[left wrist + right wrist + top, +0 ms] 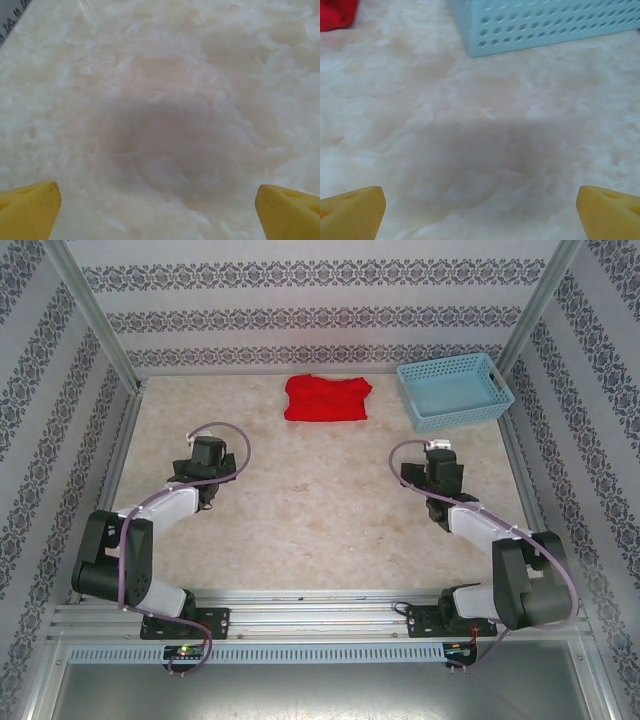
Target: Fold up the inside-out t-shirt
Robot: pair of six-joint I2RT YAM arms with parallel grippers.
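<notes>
- inside-out t-shirt (327, 399): bright red, lying as a compact, roughly rectangular bundle at the far edge of the worktop (320, 510), about mid-width. Flat on the surface, wrinkled, nothing touching it.
- light blue basket (455, 392): far right corner, just to the right of the shirt with a clear gap between them. Perforated walls, and nothing shows inside it from the top view.
- left end effector (160, 207): jaws spread wide. Its yellow fingers (30, 207) sit at the bottom corners of the wrist view with only bare worktop between them. Holding nothing.
- right end effector (480, 212): same state, wide open, holding nothing. Yellow fingertips (352, 212) are at the bottom corners above bare worktop.
- left arm: elbow folded back, wrist over the left part of the worktop, well short of the shirt.
- right arm: wrist over the right part, near side of the basket but apart from it (its wrist view catches the basket's near corner at top and a sliver of red at the top left).
- both end effectors hang close above the surface, each casting a soft shadow under itself.
</notes>
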